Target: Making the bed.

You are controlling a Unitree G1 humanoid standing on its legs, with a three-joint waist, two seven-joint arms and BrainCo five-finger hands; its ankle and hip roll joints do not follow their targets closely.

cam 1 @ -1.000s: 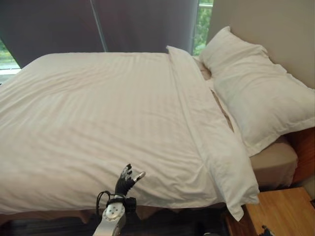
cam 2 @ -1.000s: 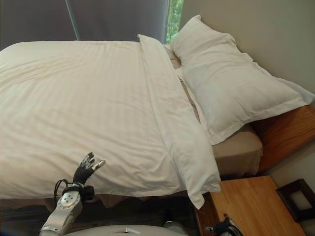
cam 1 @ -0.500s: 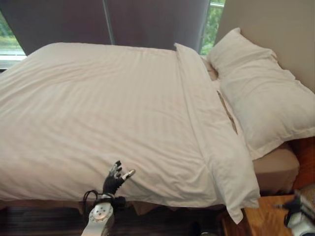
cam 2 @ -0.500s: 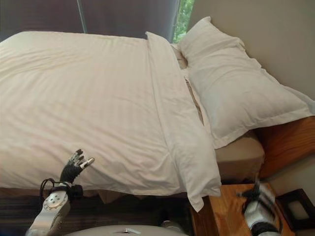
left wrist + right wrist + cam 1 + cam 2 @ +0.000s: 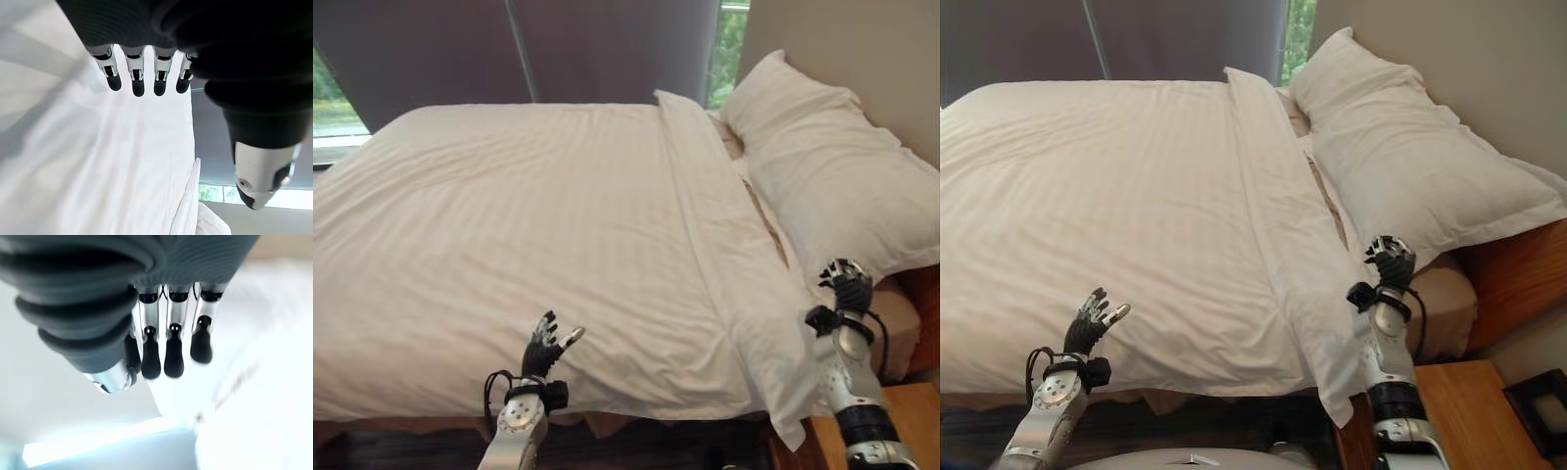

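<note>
A white striped duvet covers the bed, its top edge turned back in a long band that hangs off the near corner. Two white pillows lie against the headboard. My left hand hovers over the duvet's near edge, open with its fingers spread and holding nothing. My right hand is raised beside the band's near end, in front of the beige mattress corner. Its fingers are curling shut and empty.
A wooden nightstand stands at the lower right below the wooden headboard. A dark frame rests against the wall at its edge. Dark curtains hang behind the bed, with a window strip beside them.
My right arm has risen from beside the nightstand to the duvet's near corner. The left hand stays at the near edge. The camera has shifted a little.
</note>
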